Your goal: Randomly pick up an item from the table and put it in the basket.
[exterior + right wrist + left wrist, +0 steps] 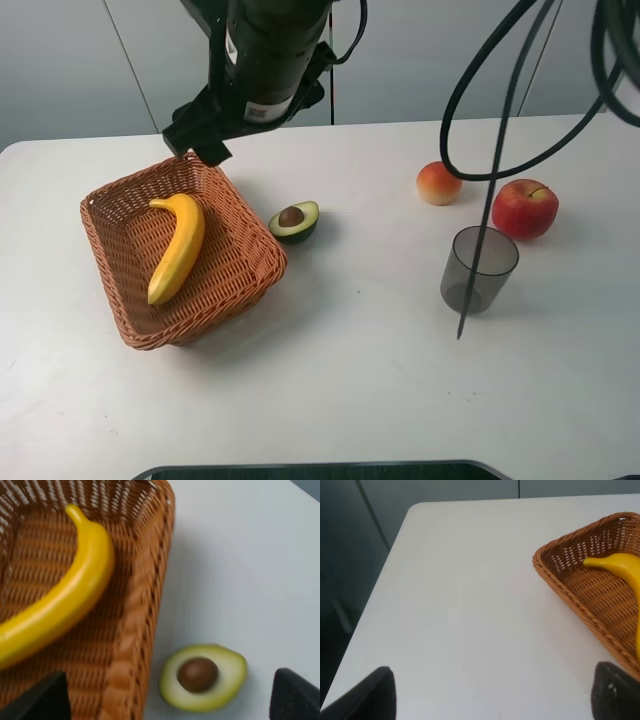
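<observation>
The yellow banana (177, 247) lies inside the orange-brown wicker basket (240, 285) on the left of the white table (350, 390). My right gripper (195, 138) hangs high over the basket's far corner, having reached across the middle. In the right wrist view my right gripper (167, 697) is open and empty above the basket's edge (142, 630), with the banana (65, 595) below it. My left gripper (495, 690) is open and empty over bare table (470, 620) beside the basket (560, 587), where the banana's tip (615, 565) shows. It is out of the exterior view.
A halved avocado (294, 221) lies just right of the basket and also shows in the right wrist view (202, 677). A grey cup (479, 268), a red apple (525, 208) and a peach-coloured fruit (438, 183) stand at the right. Black cables (490, 150) hang there.
</observation>
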You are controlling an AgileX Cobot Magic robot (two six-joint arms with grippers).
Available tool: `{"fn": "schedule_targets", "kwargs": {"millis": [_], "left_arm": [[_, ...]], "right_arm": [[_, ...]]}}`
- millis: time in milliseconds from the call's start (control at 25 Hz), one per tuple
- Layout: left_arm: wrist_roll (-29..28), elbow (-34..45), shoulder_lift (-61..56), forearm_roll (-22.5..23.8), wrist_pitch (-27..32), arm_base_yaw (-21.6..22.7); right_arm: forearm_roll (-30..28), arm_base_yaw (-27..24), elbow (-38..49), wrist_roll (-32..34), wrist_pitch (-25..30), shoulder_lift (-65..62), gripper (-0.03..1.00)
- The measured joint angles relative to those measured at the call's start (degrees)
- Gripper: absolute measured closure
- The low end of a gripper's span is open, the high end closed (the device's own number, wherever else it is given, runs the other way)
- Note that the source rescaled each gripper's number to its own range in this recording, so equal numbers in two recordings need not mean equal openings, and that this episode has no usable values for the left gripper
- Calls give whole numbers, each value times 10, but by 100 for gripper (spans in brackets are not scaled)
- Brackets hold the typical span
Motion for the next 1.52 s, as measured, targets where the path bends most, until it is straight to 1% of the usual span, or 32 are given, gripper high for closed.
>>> {"fn": "schedule_targets", "kwargs": {"millis": [200, 360, 480, 640, 1000, 1120, 1240, 1320, 1400, 1520], "left_arm": [[0, 0, 0, 0, 0, 0], [0, 0, 0, 0, 0, 0], [0, 0, 0, 0, 0, 0], [0, 0, 0, 0, 0, 0], [0, 0, 0, 0, 0, 0], [0, 0, 0, 0, 0, 0], [0, 0, 0, 0, 0, 0], [0, 0, 0, 0, 0, 0], [0, 0, 0, 0, 0, 0], [0, 0, 0, 0, 0, 0]], "right_arm": [[34, -25, 2, -49, 77, -23, 21], [66, -61, 36, -73, 116, -50, 21], [81, -99, 81, -76, 123, -88, 21], [85, -160, 155, -77, 126, -162, 21], [106, -312, 292, -81, 130, -366, 21], [117, -356, 332, -87, 129, -428, 21], [126, -381, 371, -97, 129, -488, 21], [129, -383, 396, -101, 125, -531, 20], [130, -383, 416, -102, 122, -569, 16], [130, -383, 442, -102, 122, -630, 1]]}}
